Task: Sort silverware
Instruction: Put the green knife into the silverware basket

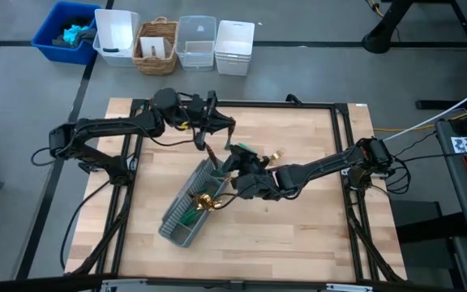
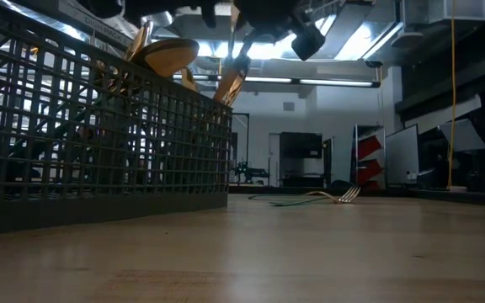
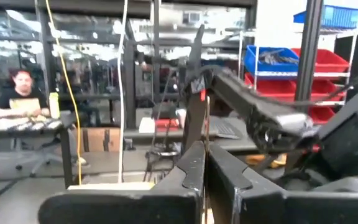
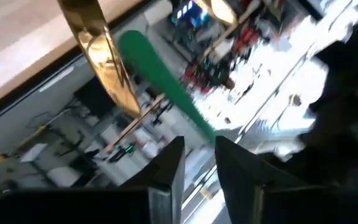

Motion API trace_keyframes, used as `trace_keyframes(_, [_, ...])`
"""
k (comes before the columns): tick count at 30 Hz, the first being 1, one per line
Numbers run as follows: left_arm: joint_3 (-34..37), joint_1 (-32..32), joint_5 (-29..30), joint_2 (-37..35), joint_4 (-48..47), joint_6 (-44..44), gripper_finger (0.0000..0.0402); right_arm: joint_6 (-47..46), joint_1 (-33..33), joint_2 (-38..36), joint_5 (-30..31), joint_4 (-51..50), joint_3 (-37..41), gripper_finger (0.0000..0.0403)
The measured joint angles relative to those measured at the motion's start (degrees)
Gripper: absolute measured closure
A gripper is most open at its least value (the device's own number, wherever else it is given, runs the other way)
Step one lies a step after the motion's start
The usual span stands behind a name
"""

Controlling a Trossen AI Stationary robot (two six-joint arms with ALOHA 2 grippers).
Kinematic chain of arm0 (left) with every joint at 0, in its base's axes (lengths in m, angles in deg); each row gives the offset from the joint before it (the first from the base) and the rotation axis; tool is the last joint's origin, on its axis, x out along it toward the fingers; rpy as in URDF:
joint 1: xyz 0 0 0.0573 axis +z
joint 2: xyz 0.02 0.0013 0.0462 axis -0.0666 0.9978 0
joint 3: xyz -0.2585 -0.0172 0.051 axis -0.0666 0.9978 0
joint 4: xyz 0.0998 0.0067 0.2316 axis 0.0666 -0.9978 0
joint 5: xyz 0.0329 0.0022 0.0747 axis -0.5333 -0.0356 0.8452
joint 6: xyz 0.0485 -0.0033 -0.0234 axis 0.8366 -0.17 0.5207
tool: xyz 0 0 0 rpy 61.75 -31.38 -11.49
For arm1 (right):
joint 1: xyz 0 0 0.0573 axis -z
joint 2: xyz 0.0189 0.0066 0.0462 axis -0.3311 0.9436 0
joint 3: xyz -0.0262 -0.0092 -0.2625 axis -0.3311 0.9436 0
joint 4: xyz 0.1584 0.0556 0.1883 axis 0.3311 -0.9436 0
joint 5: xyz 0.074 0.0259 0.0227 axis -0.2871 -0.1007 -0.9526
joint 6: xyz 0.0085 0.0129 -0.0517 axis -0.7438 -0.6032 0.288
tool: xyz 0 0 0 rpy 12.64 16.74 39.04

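Caddy (image 1: 186, 203) sits diagonal on the wood surface (image 1: 298, 235), already holding gold-headed silverware (image 2: 165, 55), handles down, heads sticking over the rim. Right gripper (image 1: 237, 174) hovers at the caddy's far end, fingers (image 4: 166, 163) part open; a green-handled piece (image 4: 160, 68) hangs just ahead of them, handle end away, long axis steep. Can't tell if it's gripped or loose. Risk: it tips outside the compartment or snags the mesh. Left gripper (image 1: 203, 138) just beyond the caddy, fingers (image 3: 194, 165) closed on the gold end of a green-handled piece. A fork (image 2: 337, 195) lies flat beyond the caddy, tines away from it.
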Motion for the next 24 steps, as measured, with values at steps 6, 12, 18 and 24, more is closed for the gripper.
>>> trace_keyframes(6, [0.0,1.1,-0.2,-5.9,-0.2,-0.2,0.0401,-11.2,0.0,-0.5,6.2,-2.7,0.0,0.0325])
trace_keyframes(12, [0.0,-0.5,-2.1,-13.6,-12.0,-0.5,0.0402,-25.2,0.1,-4.4,6.0,-12.2,0.0,0.033])
trace_keyframes(18, [0.3,-6.1,-2.1,-17.6,-19.8,0.3,0.0401,-46.6,2.0,-10.5,1.9,-25.0,0.0,0.033])
trace_keyframes(24, [0.3,-12.4,5.6,-14.8,-22.3,5.0,0.0401,-69.5,7.9,-15.4,-17.7,-39.3,0.0,0.033])
